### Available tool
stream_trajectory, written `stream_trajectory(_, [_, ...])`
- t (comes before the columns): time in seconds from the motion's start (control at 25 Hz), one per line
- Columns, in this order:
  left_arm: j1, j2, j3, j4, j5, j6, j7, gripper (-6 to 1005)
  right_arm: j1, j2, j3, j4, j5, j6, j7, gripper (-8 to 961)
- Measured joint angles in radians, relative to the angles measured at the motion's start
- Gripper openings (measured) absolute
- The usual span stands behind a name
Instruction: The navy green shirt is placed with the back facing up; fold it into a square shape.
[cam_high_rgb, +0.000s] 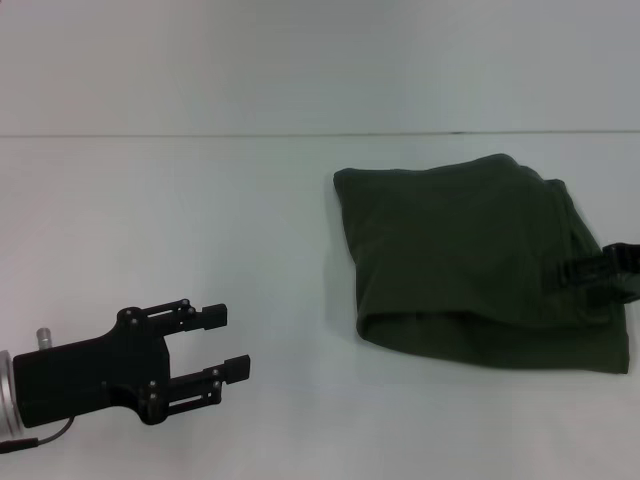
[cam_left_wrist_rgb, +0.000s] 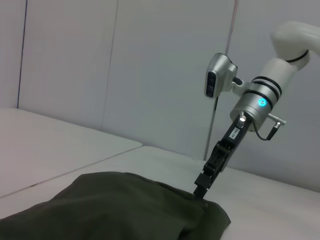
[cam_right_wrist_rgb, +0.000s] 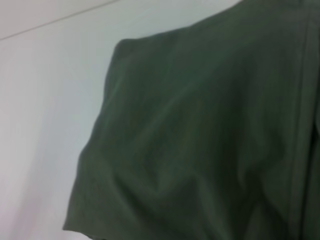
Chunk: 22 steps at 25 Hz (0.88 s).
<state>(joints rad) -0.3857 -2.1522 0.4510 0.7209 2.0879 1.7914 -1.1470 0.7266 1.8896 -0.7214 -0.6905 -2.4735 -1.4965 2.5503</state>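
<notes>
The dark olive-green cotton shirt (cam_high_rgb: 470, 265) lies folded into a compact, roughly square bundle on the flat white table surface (cam_high_rgb: 200, 220). In the head view it occupies the right half of the frame, from the centre to the right edge, with a rounded fold along its lower edge and layered edges visible along its right side. Only plain fabric shows; no lettering is visible.

The right gripper (cam_high_rgb: 590, 270), a black finger assembly, enters the head view at the right edge, mid-height. Its tip is over the right-hand part of the shirt, above the fabric. In the left wrist view the same gripper (cam_left_wrist_rgb: 201, 190) comes down from the upper right of the frame on a silver and white arm with a blue indicator light, and its black tip is above the shirt (cam_left_wrist_rgb: 120, 207) near the bundle's far corner. Its fingers are spread, not pinching the cloth.

The right wrist view is filled by the shirt (cam_right_wrist_rgb: 200, 150) at close range, with white table showing at the left and upper left of the frame.

The left gripper (cam_high_rgb: 232, 345), black with two parallel fingers, sits in the lower left of the head view. Its fingers are spread apart and hold nothing. It is well apart from the shirt, with bare table between them.
</notes>
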Motion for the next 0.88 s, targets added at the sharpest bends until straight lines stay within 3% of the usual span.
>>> stream_trajectory(0.88, [-0.007, 0.0, 0.0, -0.007, -0.003, -0.004, -0.005, 671, 0.011, 0.01, -0.001, 0.028, -0.047, 0.067, -0.017, 881])
